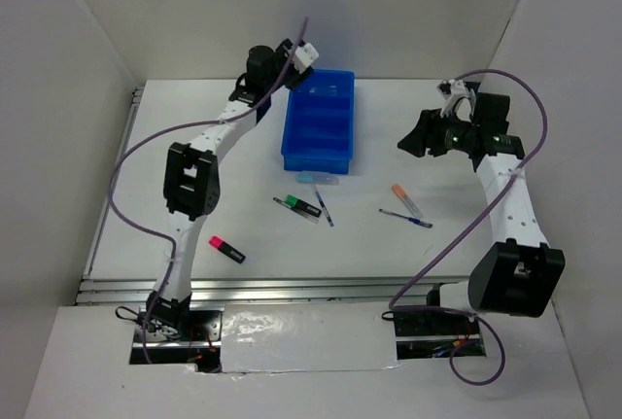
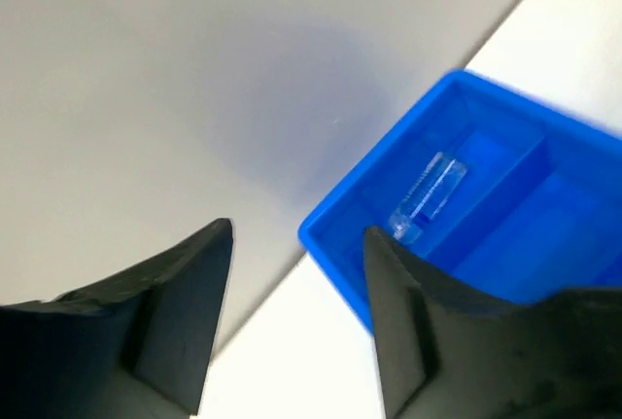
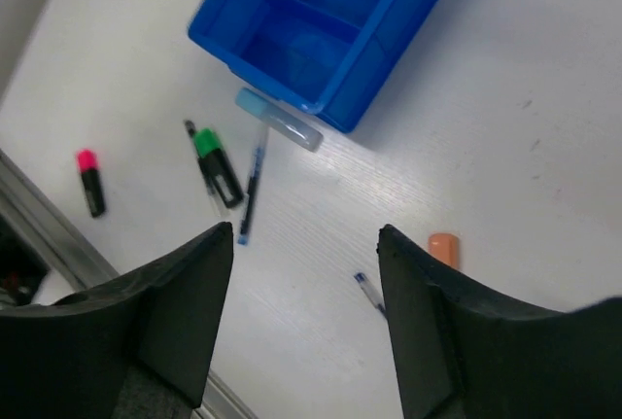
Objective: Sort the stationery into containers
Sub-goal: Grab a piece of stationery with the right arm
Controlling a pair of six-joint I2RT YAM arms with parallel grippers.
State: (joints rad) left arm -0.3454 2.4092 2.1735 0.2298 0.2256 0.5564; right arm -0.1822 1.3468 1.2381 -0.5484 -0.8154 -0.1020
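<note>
Left end effector (image 2: 297,234) hangs spread and empty over the tray (image 1: 317,159) at the counter's far edge, the clear bottle (image 2: 428,195) lying inside. Right end effector (image 3: 304,234), likewise spread, overlooks the unsorted pens (image 3: 251,186).

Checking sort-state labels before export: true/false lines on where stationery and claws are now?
1. The left claw and right claw are both open and empty. True.
2. The pink highlighter is inside the blue tray. False: it lies on the table.
3. A clear item lies in an end compartment of the tray. True.
4. The green highlighter touches the orange highlighter. False: they lie well apart.
</note>
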